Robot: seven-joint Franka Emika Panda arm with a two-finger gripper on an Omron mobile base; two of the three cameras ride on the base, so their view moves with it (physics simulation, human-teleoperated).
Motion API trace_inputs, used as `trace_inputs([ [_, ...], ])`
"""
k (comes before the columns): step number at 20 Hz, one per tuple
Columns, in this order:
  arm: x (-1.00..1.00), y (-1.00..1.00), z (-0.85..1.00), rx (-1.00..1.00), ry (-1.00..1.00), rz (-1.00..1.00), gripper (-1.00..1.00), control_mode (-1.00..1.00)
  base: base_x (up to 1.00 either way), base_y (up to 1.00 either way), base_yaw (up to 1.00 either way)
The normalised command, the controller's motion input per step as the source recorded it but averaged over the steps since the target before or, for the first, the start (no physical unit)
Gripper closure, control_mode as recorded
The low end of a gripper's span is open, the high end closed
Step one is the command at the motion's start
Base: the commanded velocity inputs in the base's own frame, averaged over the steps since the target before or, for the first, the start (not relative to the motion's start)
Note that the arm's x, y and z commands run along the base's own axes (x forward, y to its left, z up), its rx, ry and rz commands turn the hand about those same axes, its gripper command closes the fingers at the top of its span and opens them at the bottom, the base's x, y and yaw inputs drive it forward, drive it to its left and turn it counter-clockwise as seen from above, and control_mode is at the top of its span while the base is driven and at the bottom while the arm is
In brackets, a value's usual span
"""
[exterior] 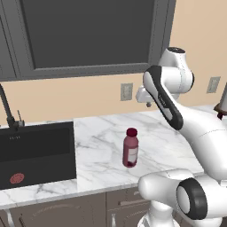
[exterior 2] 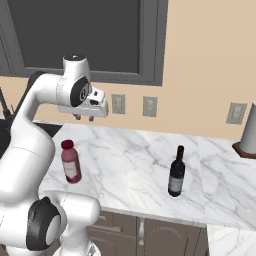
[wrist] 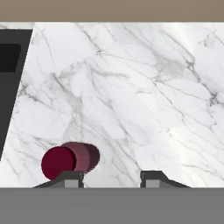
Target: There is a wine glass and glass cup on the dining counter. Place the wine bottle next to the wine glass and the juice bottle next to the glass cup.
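Two dark fingertips of the gripper (wrist: 112, 178) stand apart with bare marble between them; nothing is grasped, and the jaws look released. In the right base view the gripper (exterior 2: 83, 118) hangs high over the wall counter (exterior 2: 135, 165), near the beige back wall and above the counter's rear edge.

Taking the juice bottle (exterior: 130, 147) as the landmark: the gripper is above it and toward the wall, well apart from it. Seen from the hand, the juice bottle (wrist: 69, 161) shows its dark red cap from above, just beside the left fingertip and outside the gap between the tips. It stands upright on the marble, a squat maroon-pink bottle with a pale label; whatever is printed on the label is too small to read.

Right of the juice bottle, well apart on the same counter, stands the wine bottle (exterior 2: 176, 172), slim and nearly black, upright, with a greyish label whose writing I cannot make out. Left of the juice bottle lies the black sink (exterior: 37, 153), with a dark faucet (exterior: 8, 108) behind it and a small round red drain at the bottom. Behind the juice bottle, on the wall, sit pale outlet plates (exterior 2: 149, 106). Farther right than the wine bottle, a pale cylinder on a brown base (exterior 2: 248, 134) stands at the picture's edge, possibly a paper-towel holder.
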Motion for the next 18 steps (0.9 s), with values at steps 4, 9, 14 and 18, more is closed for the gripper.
trace_inputs([
  [4,0.0,0.0,0.0,0.0,-0.01,0.0,-1.0,-1.0,0.0,0.0,0.0],
  [9,0.0,0.0,0.0,0.0,0.0,0.0,-1.0,-1.0,0.0,0.0,0.0],
  [14,-0.01,0.02,0.0,0.0,0.0,-0.01,-1.0,-1.0,0.0,0.0,0.0],
  [18,0.01,0.35,-0.02,-0.01,-0.03,-0.11,-1.0,-1.0,0.0,0.0,0.0],
])
